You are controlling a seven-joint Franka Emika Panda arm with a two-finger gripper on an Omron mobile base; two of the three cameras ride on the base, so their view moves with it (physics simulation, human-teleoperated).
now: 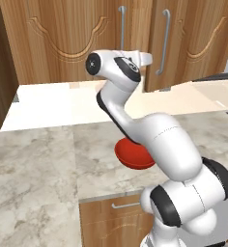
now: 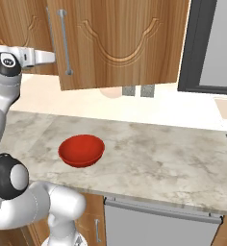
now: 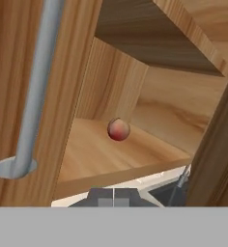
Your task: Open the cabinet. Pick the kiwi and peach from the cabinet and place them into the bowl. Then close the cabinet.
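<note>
My fingers (image 3: 113,195) are closed on nothing, in front of the partly open wooden double-door cabinet (image 2: 120,43), at the gap between its doors. The small pinkish-red peach (image 3: 118,129) sits on its lower shelf. The right door should swing wider by its silver bar handle (image 3: 36,91) before I reach in. The glossy red bowl (image 2: 81,150) waits on the marble bench (image 2: 158,158). The kiwi is hidden; part of the shelf lies behind the doors.

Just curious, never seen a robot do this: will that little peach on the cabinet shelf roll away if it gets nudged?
Probably: the peach looks nearly round and sits loose on the flat cabinet shelf. It seems small, so likely light.
</note>
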